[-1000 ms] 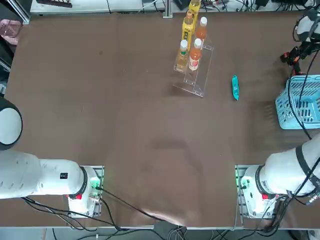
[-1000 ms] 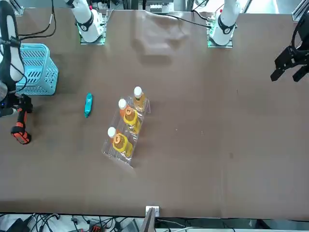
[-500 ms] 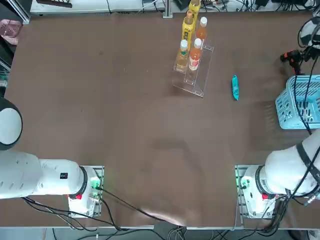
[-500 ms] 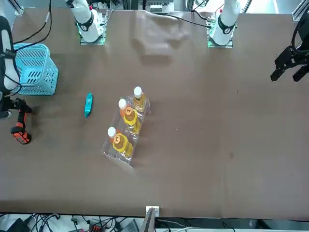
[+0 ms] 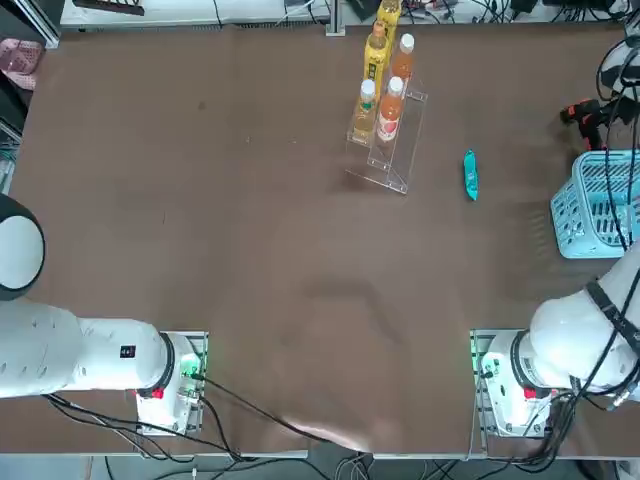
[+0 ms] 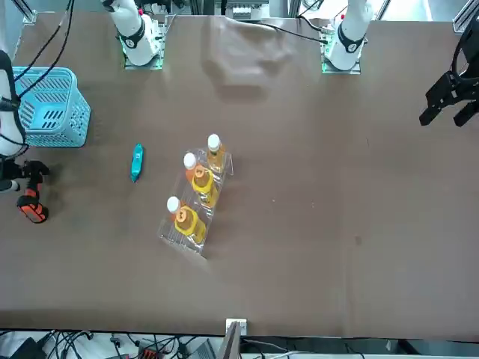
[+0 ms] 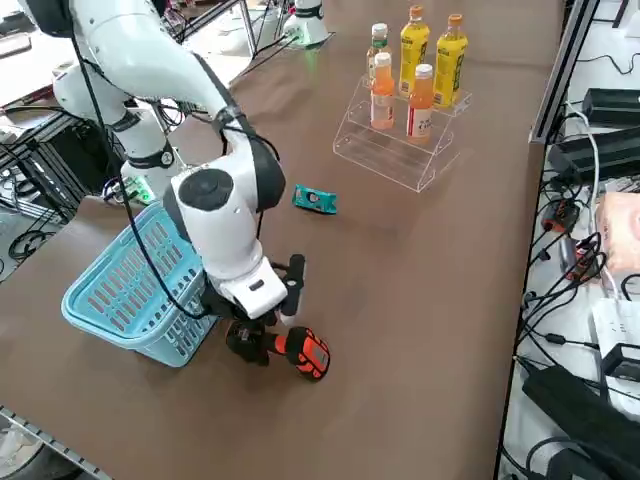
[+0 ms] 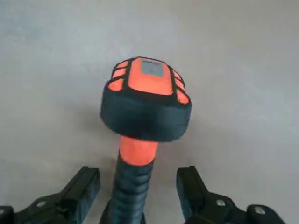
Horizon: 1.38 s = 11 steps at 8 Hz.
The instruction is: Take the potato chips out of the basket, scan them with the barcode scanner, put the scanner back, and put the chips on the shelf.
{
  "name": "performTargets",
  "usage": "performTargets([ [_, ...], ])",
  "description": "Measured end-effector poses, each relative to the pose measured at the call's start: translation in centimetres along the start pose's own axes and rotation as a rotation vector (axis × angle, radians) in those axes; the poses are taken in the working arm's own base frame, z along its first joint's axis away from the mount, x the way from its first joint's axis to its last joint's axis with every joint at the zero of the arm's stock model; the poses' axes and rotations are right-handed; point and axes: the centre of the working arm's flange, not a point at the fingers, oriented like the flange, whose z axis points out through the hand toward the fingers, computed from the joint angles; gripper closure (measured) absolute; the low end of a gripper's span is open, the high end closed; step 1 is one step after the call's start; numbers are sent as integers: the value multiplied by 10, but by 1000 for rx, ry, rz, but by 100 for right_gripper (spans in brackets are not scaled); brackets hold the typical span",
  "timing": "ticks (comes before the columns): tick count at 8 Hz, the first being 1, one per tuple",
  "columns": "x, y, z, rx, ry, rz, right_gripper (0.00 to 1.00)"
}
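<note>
Pincer: the right pincer [image 8: 138,186] hangs low over the bench [image 5: 250,250] just beside the basket, its fingers [image 8: 81,189] spread apart on either side of the scanner's ribbed handle, not touching it as far as the wrist view shows.
Scanner: the barcode scanner [image 8: 145,105] lies on the bench directly under the pincer, its black-and-orange head pointing away from the fingers; in the side view [image 7: 285,348] it sits at the foot of the basket's wall.
Chips: the teal packet of potato chips [image 5: 470,175] lies flat on the bare bench, well away from the pincer, between it and the shelf, and clear of both.
Basket: the light blue basket [image 7: 120,290] stands right behind the pincer, near the bench edge; nothing shows inside it.
Done so far: by how things lie, the chips are already out of the basket.
Step in hand: my reading is that the scanner is about to be gripped, or else has just been set down; the pictures alone do not settle which.
Left: at the least, the chips are not yet on the shelf.
Shelf: the clear stepped shelf [image 7: 395,150] stands far from the pincer, beyond the chips, carrying orange and yellow drink bottles [image 7: 430,70]; its lowest step looks free.
In the way: nothing lies between chips and shelf; the bottles crowd the upper steps, and the arm's own cables hang over the basket.
</note>
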Motion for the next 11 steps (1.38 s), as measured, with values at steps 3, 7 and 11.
performTargets([
  [3,1,1,12,9,-7,4,0],
  [7,-10,4,29,29,-21,9,4],
  [11,-9,3,30,31,-20,-19,53],
])
